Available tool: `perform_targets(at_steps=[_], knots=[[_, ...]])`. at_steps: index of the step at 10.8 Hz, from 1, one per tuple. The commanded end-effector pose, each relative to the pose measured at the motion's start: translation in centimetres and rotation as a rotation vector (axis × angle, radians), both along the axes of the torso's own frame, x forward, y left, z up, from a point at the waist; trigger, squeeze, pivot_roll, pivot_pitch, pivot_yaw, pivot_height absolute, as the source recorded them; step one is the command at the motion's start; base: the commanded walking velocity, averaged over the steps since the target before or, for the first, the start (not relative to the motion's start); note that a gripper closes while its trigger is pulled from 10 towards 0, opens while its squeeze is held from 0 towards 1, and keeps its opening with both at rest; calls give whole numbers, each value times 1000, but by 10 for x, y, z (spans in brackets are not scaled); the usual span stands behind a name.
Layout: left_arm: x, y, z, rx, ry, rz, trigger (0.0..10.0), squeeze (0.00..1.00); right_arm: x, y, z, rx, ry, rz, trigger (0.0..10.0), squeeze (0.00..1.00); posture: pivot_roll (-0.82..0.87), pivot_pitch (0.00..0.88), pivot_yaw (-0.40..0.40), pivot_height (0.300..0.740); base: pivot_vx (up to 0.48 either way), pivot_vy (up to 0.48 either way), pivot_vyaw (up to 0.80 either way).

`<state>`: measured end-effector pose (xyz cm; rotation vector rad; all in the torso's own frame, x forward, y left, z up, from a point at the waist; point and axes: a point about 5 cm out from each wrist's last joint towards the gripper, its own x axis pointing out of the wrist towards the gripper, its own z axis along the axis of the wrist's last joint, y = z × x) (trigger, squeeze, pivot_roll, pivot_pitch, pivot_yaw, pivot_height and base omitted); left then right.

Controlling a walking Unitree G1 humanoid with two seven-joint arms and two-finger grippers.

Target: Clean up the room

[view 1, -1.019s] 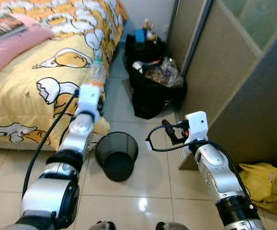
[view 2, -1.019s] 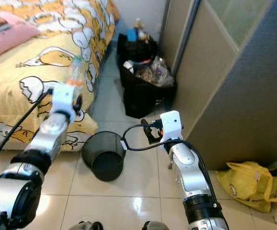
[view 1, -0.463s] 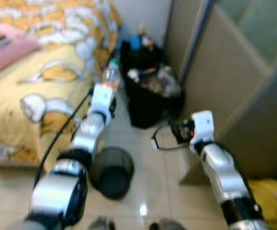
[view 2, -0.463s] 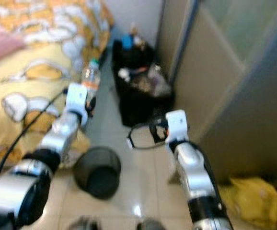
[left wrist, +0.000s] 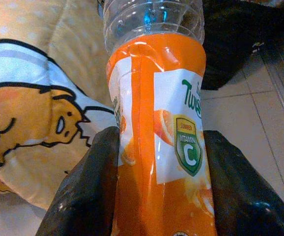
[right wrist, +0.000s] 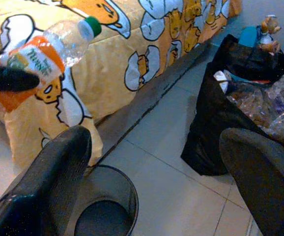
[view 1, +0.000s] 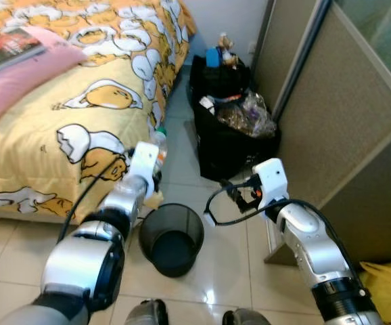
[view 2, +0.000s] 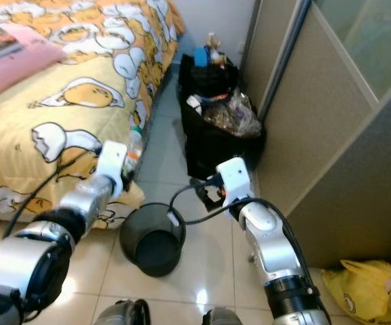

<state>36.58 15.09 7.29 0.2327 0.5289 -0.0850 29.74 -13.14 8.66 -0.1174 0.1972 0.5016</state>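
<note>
Risk, as I judge it: the bottle (left wrist: 156, 128) sits beyond the rim of the wire bin (view 1: 172, 230), over the bed edge and floor, not above the opening. Let go here and it would likely hit the tiles or bounce off the bedspread (view 1: 67, 101). The bin is light mesh standing on smooth tile, so a low pass by the forearm could knock it over or push it away. The black cable looping off the right arm hangs close to the bin rim and might snag it.

Left claw (left wrist: 154, 196): closed on the bottle, one black finger (left wrist: 90, 187) pressed on each side of the orange label, low on the body. Cap end points away from the wrist, toward the bed. Clear plastic, green cap (right wrist: 90, 25), looks empty or nearly so; thin walls could buckle and slip under the squeeze.

Right claw (right wrist: 152, 182): wide open, holding nothing, touching nothing. It hovers over the floor between the bin and the full black rubbish bag (view 1: 239, 132).

Yellow bag (view 2: 361, 291) lies on the floor by the partition, well apart from both arms.
</note>
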Motion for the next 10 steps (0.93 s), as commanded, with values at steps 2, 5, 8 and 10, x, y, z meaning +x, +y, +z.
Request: perform_targets(at_steps=[2, 5, 8, 10], knots=[[-5, 6, -8, 67, 59, 31, 10000, 0, -9, -3, -3, -7, 38, 20, 10000, 0, -250, 181, 14, 740, 0, 0, 0], [-17, 8, -25, 85, 128, 42, 10000, 0, -21, 1, -5, -21, 59, 51, 10000, 0, -268, 222, 13, 740, 0, 0, 0], [-24, 7, -34, 66, 185, 71, 10000, 1000, -30, 5, -7, -28, 76, 68, 10000, 0, -276, 237, 11, 740, 0, 0, 0], [-28, 11, -38, 116, 199, 89, 10000, 1000, -32, 6, -8, -26, 86, 69, 10000, 0, -277, 241, 10, 740, 0, 0, 0]])
